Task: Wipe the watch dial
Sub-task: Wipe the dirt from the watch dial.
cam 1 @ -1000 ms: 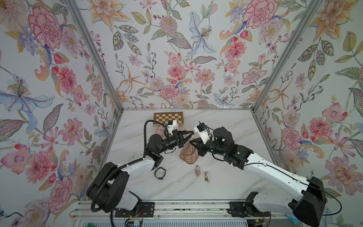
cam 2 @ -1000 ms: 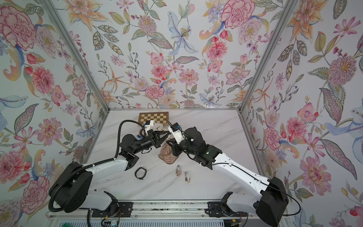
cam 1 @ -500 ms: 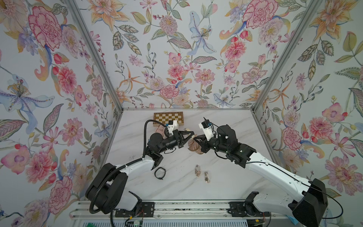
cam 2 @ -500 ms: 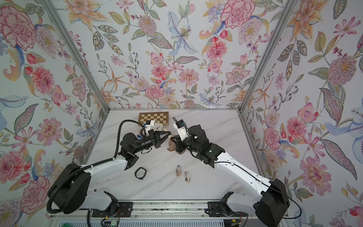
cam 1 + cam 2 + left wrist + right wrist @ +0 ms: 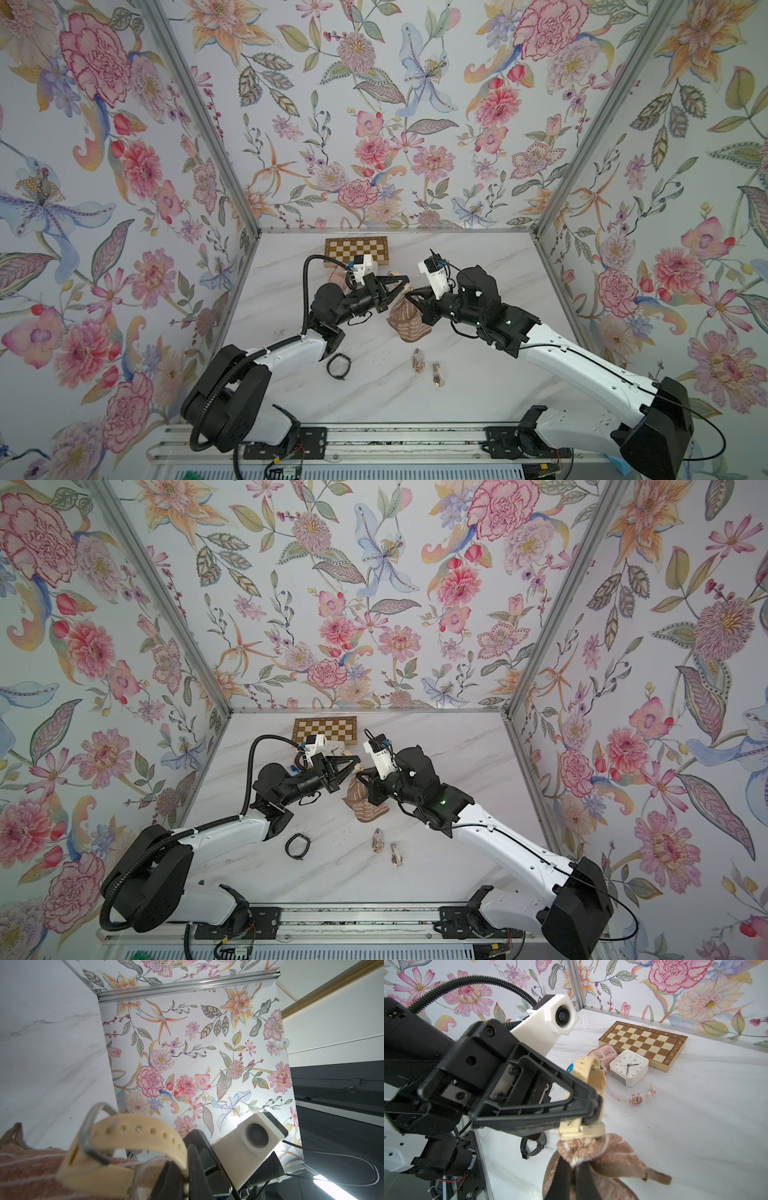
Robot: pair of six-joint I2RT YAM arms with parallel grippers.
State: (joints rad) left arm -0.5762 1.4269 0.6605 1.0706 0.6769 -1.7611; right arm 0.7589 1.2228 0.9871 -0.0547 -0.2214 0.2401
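The left end effector is clamped shut on the cream-strapped watch, holding it above the middle of the table, nearer than the chessboard. Just right of it, the right end effector pinches a brown striped cloth, whose bunched top touches the watch's case.

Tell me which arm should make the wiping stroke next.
Right. The right end effector is shut on the cloth, which touches the watch. The left end effector is shut on the watch, so it likely serves best holding it steady.
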